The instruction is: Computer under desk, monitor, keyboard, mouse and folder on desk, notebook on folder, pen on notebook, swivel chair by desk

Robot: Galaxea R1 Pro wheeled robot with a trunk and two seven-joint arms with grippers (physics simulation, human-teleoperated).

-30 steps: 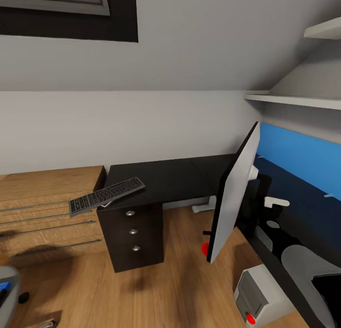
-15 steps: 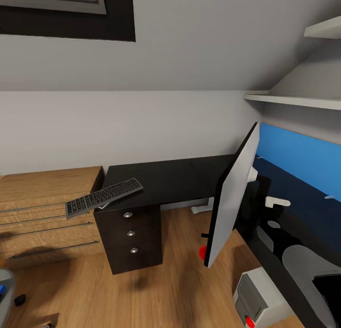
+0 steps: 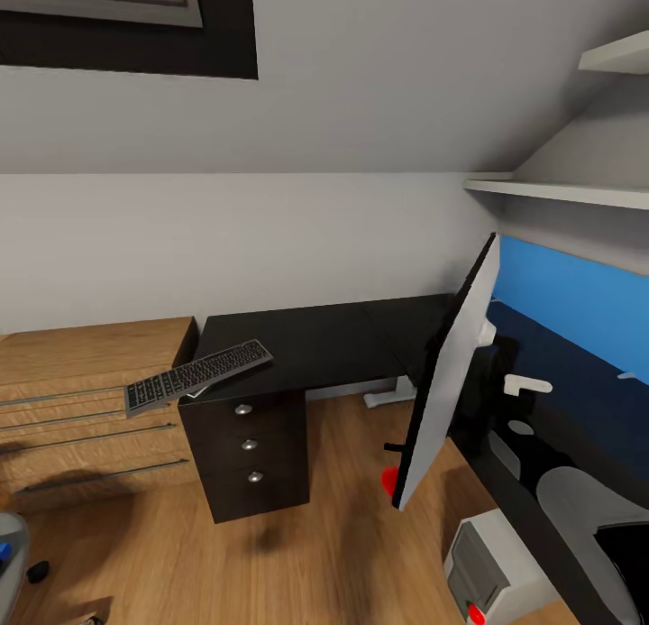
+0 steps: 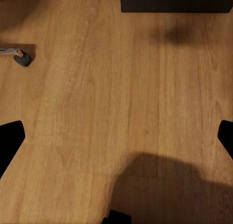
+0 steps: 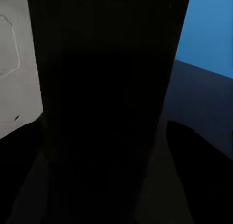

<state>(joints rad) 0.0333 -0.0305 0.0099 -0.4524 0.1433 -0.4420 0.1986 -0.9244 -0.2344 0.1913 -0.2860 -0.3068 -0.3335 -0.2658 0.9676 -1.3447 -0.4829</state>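
A: Head view first. What sits on the black worktop [image 3: 333, 336]?

B: The keyboard [image 3: 199, 375], lying at the corner above the drawer unit [image 3: 252, 454], with one end sticking out past the edge in front of the wooden chest of drawers. It looks slightly tilted.

A: And the monitor [image 3: 446, 381]?

B: It is off the worktop, tilted steeply in the air near the right side of the picture, its pale back facing the camera and its thin black edge showing. Its lower end hangs above the floor, close to a red spot.

A: The computer [image 3: 491, 562]?

B: A grey tower stands on the floor at the lower right, beside a dark surface with a blue panel behind it.

A: What of the right gripper?

B: In the right wrist view a broad dark slab takes up the middle, pale grey on one side and blue on the other. Whether the fingers are apart or clamped on the monitor, I cannot tell.

A: The left gripper [image 4: 116, 136]?

B: In the left wrist view its two black fingertips [image 4: 9, 136] stand wide apart at the picture's edges, nothing between them, over bare wooden floor. A chair caster [image 4: 22, 58] rests nearby.
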